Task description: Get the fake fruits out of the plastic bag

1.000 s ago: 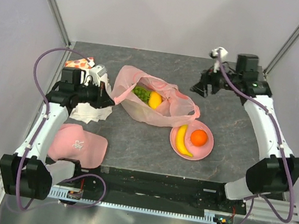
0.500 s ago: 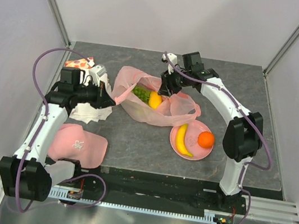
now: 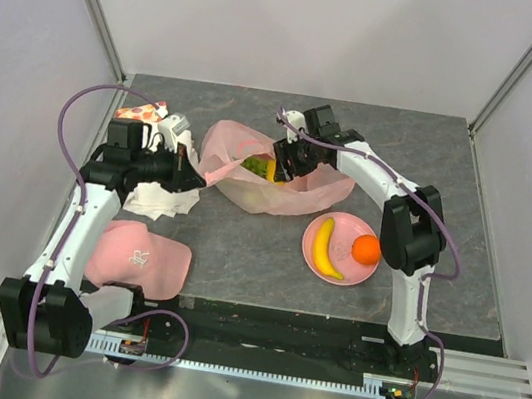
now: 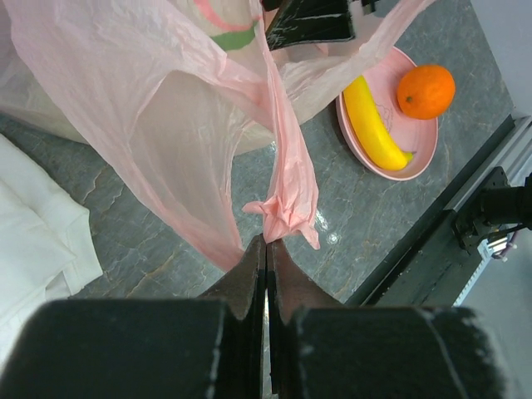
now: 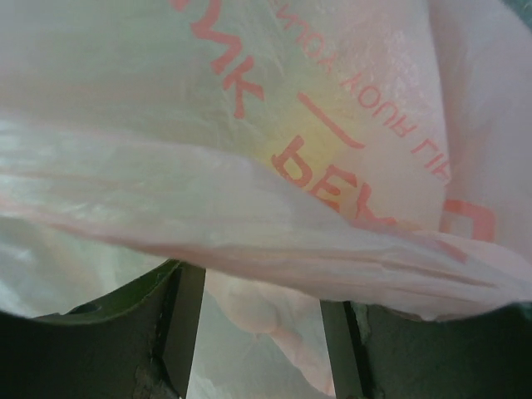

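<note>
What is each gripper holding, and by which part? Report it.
Left gripper pinches the plastic bag by one handle loop. Right gripper, jaws apart at the bag's mouth, holds nothing.

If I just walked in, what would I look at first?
Probably the big crinkly pink plastic bag in the middle of the table. The left arm's jaws are shut on one handle, and the right arm's jaws stand apart at its opening. Green and yellow fruits peek out of it. Nearer the front, on the right, a banana and an orange lie on a pink plate.
</note>
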`<move>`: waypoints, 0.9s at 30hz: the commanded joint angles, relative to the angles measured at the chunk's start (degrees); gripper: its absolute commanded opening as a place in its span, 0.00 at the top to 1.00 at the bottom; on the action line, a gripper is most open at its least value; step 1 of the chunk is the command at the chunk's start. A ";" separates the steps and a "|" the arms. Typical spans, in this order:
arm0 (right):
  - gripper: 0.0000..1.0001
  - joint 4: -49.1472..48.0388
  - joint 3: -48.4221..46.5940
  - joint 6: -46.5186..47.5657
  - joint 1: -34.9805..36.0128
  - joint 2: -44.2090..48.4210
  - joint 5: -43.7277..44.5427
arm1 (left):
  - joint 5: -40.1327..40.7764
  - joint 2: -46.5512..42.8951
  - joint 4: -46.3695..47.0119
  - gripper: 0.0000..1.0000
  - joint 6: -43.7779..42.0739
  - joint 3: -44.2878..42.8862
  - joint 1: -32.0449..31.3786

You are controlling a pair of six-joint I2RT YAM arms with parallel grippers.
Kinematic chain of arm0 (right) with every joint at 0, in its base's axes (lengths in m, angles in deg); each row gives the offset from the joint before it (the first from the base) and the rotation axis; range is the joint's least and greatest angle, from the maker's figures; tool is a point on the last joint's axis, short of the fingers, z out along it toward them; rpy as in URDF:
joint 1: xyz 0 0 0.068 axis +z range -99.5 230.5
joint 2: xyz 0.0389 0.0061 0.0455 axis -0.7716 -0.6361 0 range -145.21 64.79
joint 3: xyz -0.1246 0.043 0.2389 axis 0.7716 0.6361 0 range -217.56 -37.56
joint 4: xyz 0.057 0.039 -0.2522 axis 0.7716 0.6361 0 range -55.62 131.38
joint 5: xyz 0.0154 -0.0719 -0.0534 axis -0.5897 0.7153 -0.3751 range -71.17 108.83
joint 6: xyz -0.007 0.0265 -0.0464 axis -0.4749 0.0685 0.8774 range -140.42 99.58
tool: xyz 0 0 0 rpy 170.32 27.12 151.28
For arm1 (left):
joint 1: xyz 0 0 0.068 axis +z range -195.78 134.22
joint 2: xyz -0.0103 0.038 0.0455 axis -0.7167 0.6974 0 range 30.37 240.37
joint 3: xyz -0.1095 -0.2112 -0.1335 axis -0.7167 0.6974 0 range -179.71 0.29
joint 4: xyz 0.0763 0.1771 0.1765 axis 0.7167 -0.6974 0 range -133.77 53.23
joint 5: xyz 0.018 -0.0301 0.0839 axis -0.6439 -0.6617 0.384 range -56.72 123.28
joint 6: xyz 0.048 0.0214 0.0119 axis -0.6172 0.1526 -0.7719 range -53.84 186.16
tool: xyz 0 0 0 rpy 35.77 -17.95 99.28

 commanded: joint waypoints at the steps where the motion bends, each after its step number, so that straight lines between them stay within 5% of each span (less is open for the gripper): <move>1: 0.38 -1.51 -2.87 -2.64 0.43 -2.05 4.33 | -1.14 0.68 0.39 0.98 0.98 -2.63 0.25; 7: 0.20 -1.68 -2.96 -3.96 0.96 -4.60 9.08 | -1.41 1.38 0.39 0.98 1.15 -2.46 0.25; 9: 0.26 -1.94 -3.13 -3.35 1.04 -5.65 8.73 | -1.49 1.55 0.56 0.98 1.15 -2.46 0.16; 13: 0.56 -2.12 -5.06 -1.07 1.04 -5.74 7.32 | -1.49 2.08 1.00 0.98 1.33 -2.37 0.16; 16: 0.69 -2.03 -5.59 0.78 1.04 -3.29 6.88 | -1.41 2.17 2.75 0.98 2.47 -1.84 0.25; 27: 0.84 13.78 -5.60 9.92 0.25 15.08 -6.64 | -1.85 8.85 10.49 0.98 9.59 -9.22 0.25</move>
